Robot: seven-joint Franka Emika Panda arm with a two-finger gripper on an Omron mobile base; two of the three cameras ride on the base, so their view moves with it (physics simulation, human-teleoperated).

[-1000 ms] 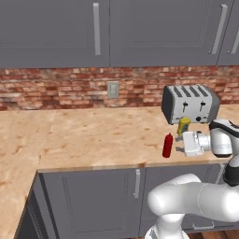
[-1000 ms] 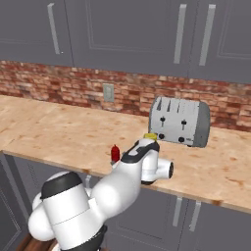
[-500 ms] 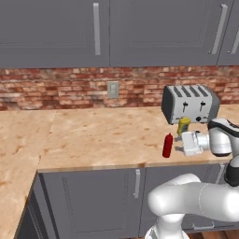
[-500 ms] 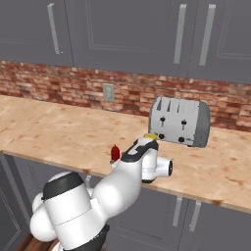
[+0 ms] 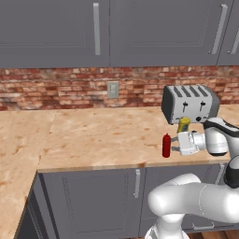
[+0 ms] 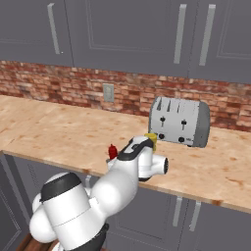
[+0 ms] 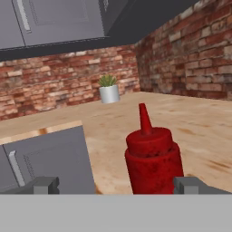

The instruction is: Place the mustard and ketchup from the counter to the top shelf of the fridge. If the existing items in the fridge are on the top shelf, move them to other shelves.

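The red ketchup bottle [image 5: 166, 145] stands upright near the counter's front edge and is also in the right base view [image 6: 112, 151]. In the hand view it looms close [image 7: 153, 156], between my two fingertips and nearer the right one [image 7: 186, 184]. My gripper [image 5: 174, 144] is level with the bottle on its right side, open [image 7: 115, 185], fingers apart and one touching it. The yellow mustard bottle [image 5: 183, 125] stands just behind my hand, in front of the toaster [image 6: 151, 139].
A silver toaster [image 5: 189, 102] sits against the brick wall behind the mustard. A small potted plant [image 7: 108, 93] stands far down the counter. The counter edge [image 5: 93, 167] runs just in front of the ketchup, with grey cabinets below and above.
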